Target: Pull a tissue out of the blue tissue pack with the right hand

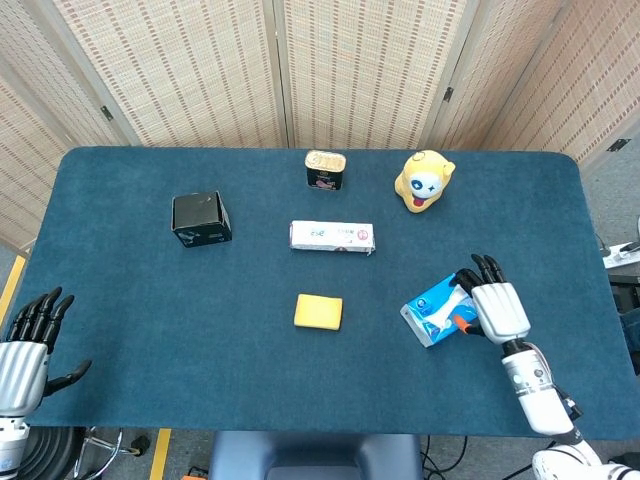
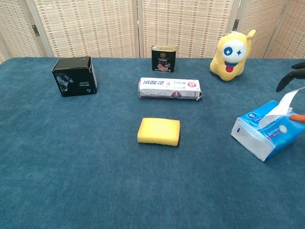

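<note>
So my right hand is sitting over the right end of the blue tissue pack at the lower right of the head view, fingers spread and pointing up-frame, thumb near the white tissue poking out the top. Can't really tell if I'm touching it, but nothing's pinched. In the chest view only my dark fingers and orange thumb tip peek in at the right edge. My left hand is at the bottom left corner, over the table, fingers apart, holding nothing. The yellow sponge lies left of the pack, well apart.
</note>
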Tool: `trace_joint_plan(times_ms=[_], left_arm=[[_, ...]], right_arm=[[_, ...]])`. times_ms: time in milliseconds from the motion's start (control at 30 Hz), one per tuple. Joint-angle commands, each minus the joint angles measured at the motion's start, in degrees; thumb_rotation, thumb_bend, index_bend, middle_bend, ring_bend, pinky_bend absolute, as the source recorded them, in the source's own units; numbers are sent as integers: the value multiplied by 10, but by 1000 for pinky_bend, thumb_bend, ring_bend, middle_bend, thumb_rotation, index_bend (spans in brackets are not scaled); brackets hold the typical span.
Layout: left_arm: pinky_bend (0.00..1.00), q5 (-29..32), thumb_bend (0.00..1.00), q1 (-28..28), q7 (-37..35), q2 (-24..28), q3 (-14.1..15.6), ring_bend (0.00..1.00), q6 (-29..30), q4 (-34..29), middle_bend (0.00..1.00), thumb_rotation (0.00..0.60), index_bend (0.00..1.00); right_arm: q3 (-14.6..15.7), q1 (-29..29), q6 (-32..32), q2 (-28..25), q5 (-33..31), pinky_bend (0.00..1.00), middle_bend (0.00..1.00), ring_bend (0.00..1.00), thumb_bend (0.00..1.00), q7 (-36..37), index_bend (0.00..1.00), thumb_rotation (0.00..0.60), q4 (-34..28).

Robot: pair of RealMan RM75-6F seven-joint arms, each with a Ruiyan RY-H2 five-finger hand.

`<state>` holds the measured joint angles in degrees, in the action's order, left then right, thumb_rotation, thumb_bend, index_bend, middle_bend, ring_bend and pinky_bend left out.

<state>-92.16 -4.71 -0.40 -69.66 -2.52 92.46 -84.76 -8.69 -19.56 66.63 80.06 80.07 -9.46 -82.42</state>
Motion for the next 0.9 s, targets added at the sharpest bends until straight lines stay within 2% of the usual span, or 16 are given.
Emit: trace_joint_plan(times_ms=[33, 133, 233, 467, 700, 900], left_arm=[[134, 1, 225, 0, -2, 1, -1, 0, 1, -1, 0, 600, 0], [134, 0, 223, 0, -6, 1, -1, 0, 2, -1, 0, 600, 0], [134, -1, 222, 0, -5, 1, 0, 0, 2, 0, 0, 600, 0], [134, 0, 224, 1, -3, 1, -1, 0, 3, -1, 0, 600, 0], [134, -1, 224, 1, -5, 2, -1, 0, 5, -1, 0, 600, 0], [134, -3, 223, 2, -3, 2, 0, 0, 7, -2, 0, 600, 0]], right_arm=[[0, -5, 3, 13, -4, 106, 465, 106, 317, -5, 606, 600, 14], [2, -4, 11, 22, -6, 121, 539, 158, 344, -12, 700, 600, 26], [4, 0, 23, 26, -4, 141, 584, 200, 353, -6, 746, 600, 34], [11, 16, 88, 5, 41, 144, 591, 210, 358, 34, 751, 600, 10], [35, 57, 217, -55, 150, 144, 591, 210, 358, 81, 751, 600, -64], [78, 103, 337, -81, 271, 144, 590, 210, 355, 102, 751, 600, -88]])
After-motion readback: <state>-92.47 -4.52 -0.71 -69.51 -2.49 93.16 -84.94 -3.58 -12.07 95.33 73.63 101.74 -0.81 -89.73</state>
